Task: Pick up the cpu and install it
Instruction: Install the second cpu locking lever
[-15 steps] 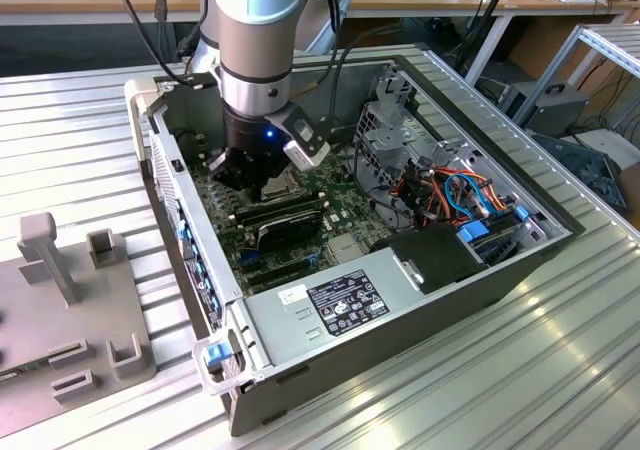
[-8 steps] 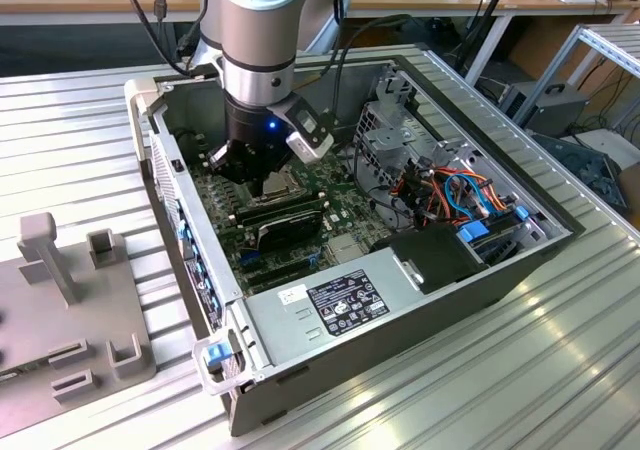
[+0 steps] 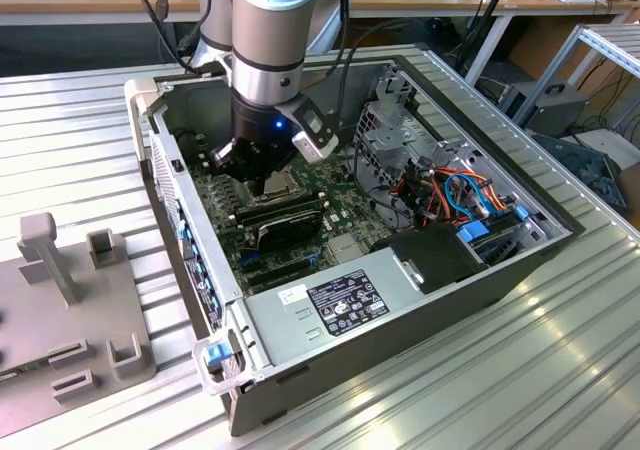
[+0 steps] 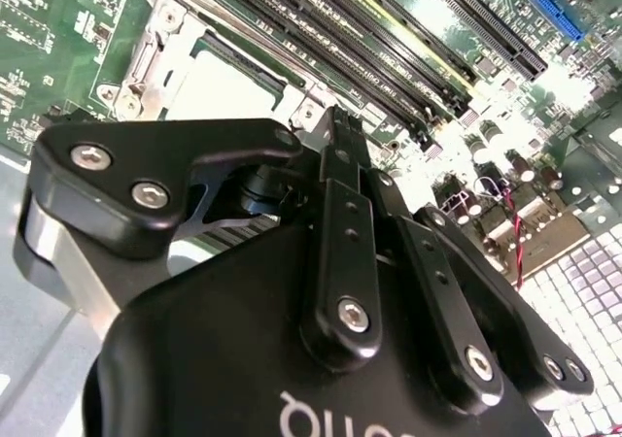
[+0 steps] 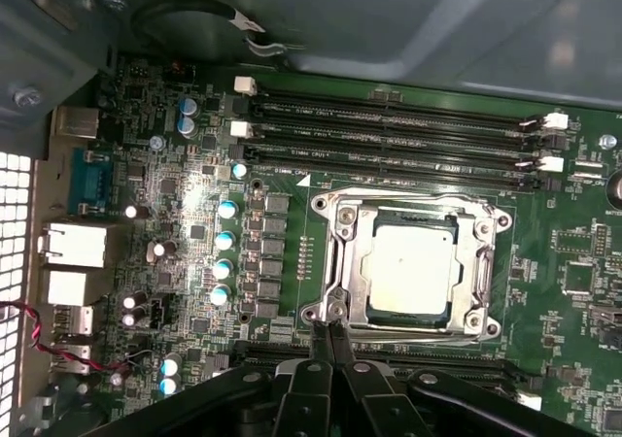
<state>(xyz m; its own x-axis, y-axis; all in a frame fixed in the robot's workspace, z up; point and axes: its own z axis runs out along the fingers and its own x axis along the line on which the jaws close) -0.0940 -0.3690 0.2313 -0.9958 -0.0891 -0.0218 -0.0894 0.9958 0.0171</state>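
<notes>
Gripper: I am seeing the gripper (image 5: 331,322) clenched, tips together and grasping nothing, hanging at the corner of the socket frame (image 5: 342,225).
Cpu: the cpu (image 5: 412,269) is lying flat inside the socket, silver top up, framed by the metal bracket.
Case: the arm is reaching down into the open case (image 3: 420,300) on the tabletop (image 3: 80,150).
Progress: I am judging the chip as picked and placed; whether the frame is latched, I cannot tell.
</notes>
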